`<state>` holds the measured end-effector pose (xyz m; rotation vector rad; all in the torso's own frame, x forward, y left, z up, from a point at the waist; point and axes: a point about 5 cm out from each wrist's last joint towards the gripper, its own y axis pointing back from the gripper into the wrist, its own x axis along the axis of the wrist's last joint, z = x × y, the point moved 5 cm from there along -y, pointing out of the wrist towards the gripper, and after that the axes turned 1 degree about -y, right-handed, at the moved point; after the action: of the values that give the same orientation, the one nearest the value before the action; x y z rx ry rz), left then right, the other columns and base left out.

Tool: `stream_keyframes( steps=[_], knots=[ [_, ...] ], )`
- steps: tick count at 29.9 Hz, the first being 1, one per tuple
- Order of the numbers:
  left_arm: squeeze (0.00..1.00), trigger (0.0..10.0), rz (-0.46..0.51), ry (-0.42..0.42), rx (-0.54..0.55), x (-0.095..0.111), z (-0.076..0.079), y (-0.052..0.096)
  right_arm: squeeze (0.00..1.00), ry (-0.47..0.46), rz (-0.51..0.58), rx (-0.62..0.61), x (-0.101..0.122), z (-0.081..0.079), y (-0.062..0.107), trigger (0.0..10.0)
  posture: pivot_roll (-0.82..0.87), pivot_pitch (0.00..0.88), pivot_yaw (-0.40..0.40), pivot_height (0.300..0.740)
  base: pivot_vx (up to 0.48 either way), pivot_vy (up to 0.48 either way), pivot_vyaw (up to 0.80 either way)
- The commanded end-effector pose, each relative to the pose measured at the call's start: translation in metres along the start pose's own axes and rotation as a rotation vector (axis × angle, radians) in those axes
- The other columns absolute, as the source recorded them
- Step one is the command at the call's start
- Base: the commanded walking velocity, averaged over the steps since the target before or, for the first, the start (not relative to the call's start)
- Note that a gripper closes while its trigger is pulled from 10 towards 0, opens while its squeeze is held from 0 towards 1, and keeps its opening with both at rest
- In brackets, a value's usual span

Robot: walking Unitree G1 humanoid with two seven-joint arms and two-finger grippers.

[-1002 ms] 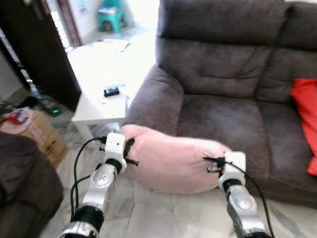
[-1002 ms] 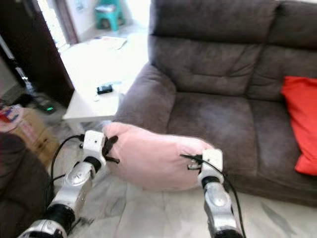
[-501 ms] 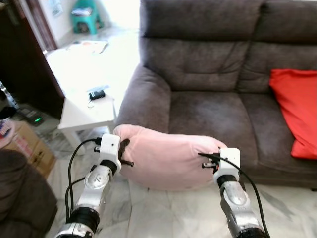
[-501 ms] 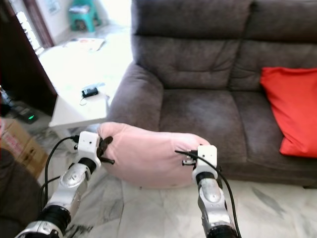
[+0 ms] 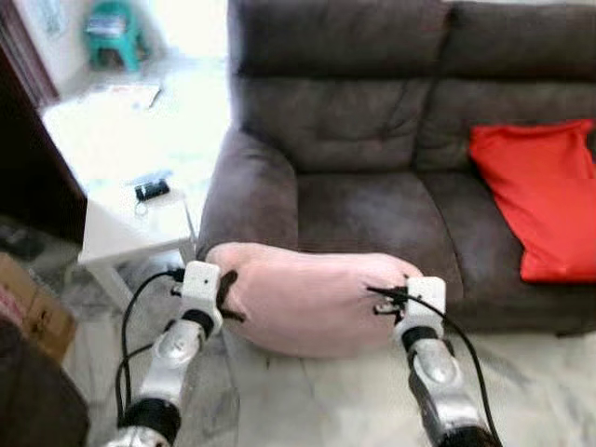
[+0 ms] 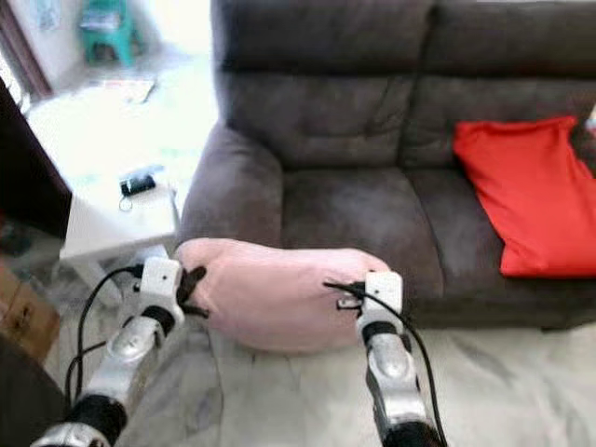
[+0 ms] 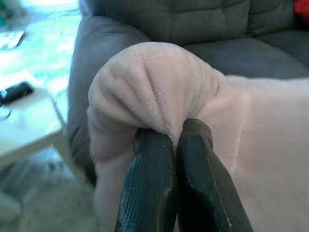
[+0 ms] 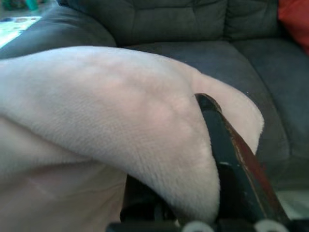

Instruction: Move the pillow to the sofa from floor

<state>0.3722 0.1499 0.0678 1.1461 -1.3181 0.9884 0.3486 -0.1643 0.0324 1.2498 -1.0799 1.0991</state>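
A soft pink pillow hangs between my two arms, off the floor, in front of the dark grey sofa. My left gripper is shut on the pillow's left end; the left wrist view has both black fingers pinching a fold of pink fabric. At the pillow's right end my right gripper is shut on it, and in the right wrist view the pillow bulges between the fingers. The pillow's far edge is level with the sofa seat's front.
A red cushion leans on the sofa's right side. To the left of the sofa arm stands a white low table with a dark phone on it. A cardboard box sits at far left. The floor is marble tile.
The camera has turned right, so the sofa and red cushion sit further left in view. Both grippers still hold the pillow, now slightly closer to the sofa seat.
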Motion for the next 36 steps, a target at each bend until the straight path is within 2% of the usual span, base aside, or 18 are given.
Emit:
stream_keyframes(
  steps=[1,8,12,15,19,25,28,31,36],
  knots=[
    [0.00,10.0,0.047,0.003,-0.001,0.012,0.003,-0.004,0.00,-0.011,0.044,-0.056,0.011,0.019,-0.002,10.0,0.02,0.029,0.018,0.740,0.000,0.000,-0.52],
    [0.00,10.0,0.065,-0.016,0.019,0.019,-0.001,-0.006,0.00,-0.024,0.059,-0.049,0.013,0.016,-0.002,10.0,0.03,0.030,0.020,0.740,0.000,0.000,-0.07],
    [0.00,10.0,0.109,-0.012,0.048,0.030,-0.005,-0.006,0.00,-0.029,0.094,-0.058,0.021,0.019,-0.002,10.0,0.03,0.031,0.020,0.740,0.000,0.000,0.00],
    [0.00,10.0,0.180,-0.040,0.061,0.050,-0.006,-0.005,0.00,-0.037,0.147,-0.057,0.035,0.020,-0.003,10.0,0.03,0.033,0.019,0.740,0.000,0.000,0.00],
    [0.00,10.0,0.224,-0.070,0.067,0.062,-0.007,-0.004,0.00,-0.032,0.177,-0.056,0.043,0.021,-0.005,10.0,0.03,0.032,0.018,0.740,0.000,0.000,0.00],
    [0.00,10.0,0.360,-0.112,0.103,0.103,-0.012,0.004,0.00,-0.022,0.321,-0.041,0.090,0.020,-0.008,10.0,0.03,0.030,0.019,0.740,0.000,0.000,0.00],
    [0.00,10.0,0.394,-0.119,0.107,0.115,-0.010,0.005,0.00,-0.008,0.383,-0.028,0.111,0.019,-0.008,10.0,0.04,0.027,0.018,0.740,0.000,0.000,0.00],
    [0.00,10.0,0.401,-0.113,0.103,0.119,-0.008,0.004,0.00,0.003,0.434,-0.023,0.123,0.018,-0.006,10.0,0.03,0.025,0.017,0.740,0.000,0.000,0.00],
    [0.00,10.0,0.399,-0.104,0.100,0.122,-0.004,0.004,0.00,-0.011,0.436,-0.012,0.127,0.016,-0.006,10.0,0.03,0.021,0.016,0.740,0.000,0.000,0.64]
  ],
)
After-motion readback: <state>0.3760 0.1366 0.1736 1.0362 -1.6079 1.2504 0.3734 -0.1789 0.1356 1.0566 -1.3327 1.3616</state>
